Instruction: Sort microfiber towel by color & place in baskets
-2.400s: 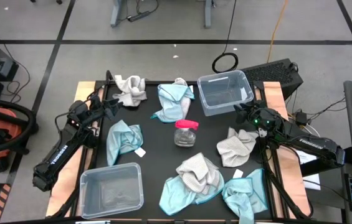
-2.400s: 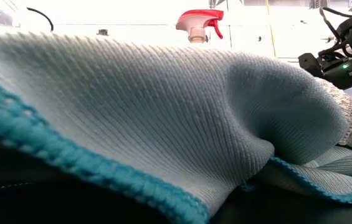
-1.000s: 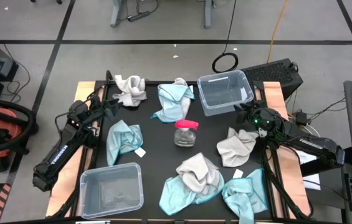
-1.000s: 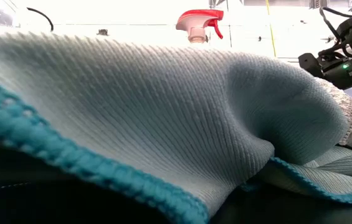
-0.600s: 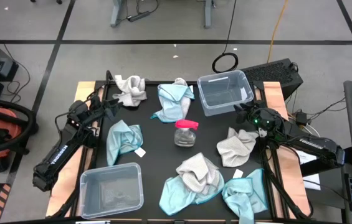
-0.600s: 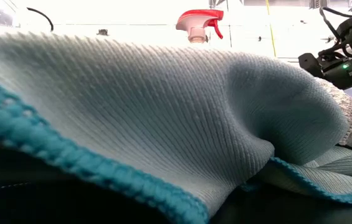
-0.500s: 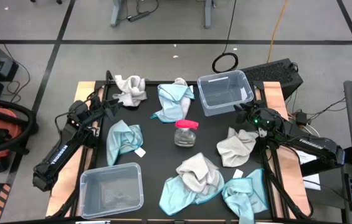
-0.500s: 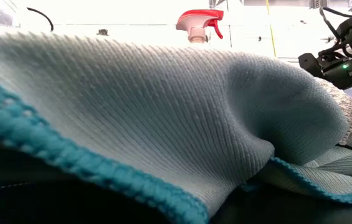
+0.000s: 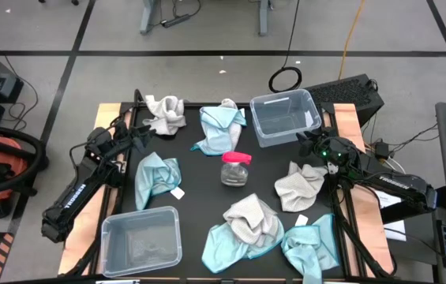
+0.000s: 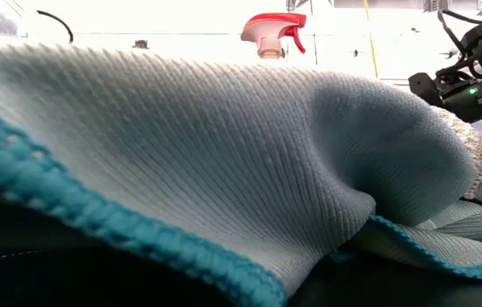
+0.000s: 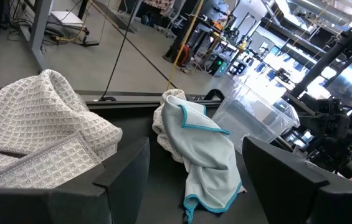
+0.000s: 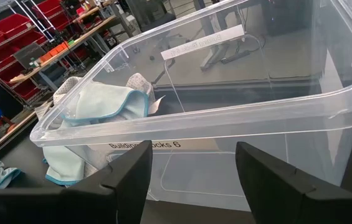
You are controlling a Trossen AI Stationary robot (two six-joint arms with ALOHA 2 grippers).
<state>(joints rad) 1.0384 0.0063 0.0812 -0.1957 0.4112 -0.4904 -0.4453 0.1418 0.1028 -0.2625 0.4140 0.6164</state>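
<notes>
Nothing has shifted since the earlier frames: both arms and every cloth lie as before. On the black bench [image 9: 195, 177], the left end effector [image 9: 145, 132] hovers near the far left, just beside a grey waffle-weave towel [image 9: 164, 113]; its fingers [image 11: 123, 171] stand wide apart and hold nothing. The right end effector [image 9: 305, 142] sits at the near edge of the far basket [image 9: 285, 117], its fingers [image 12: 129, 171] likewise spread and empty, with the clear wall of that tub directly ahead in the right wrist view [image 12: 225, 118].

The far basket stands at the far right of the bench; the near basket [image 9: 141, 239] stands at the near left corner. Both look empty from above.

Pale blue towels with teal edging lie in four places: one at far centre [image 9: 221, 128], beside the far basket; one at left centre [image 9: 156, 177]; one at near centre [image 9: 221, 244], partly under a grey towel [image 9: 252, 218]; one at the near right corner [image 9: 311, 246]. Another grey towel [image 9: 299, 184] lies at right centre, just beside the right arm. A small clear spray bottle with pink-red head [image 9: 236, 168] stands upright mid-bench, apart from all towels.

In the low view a blue towel [image 10: 189, 162] fills most of the field; a red spray-bottle head [image 10: 273, 34] shows behind it.
</notes>
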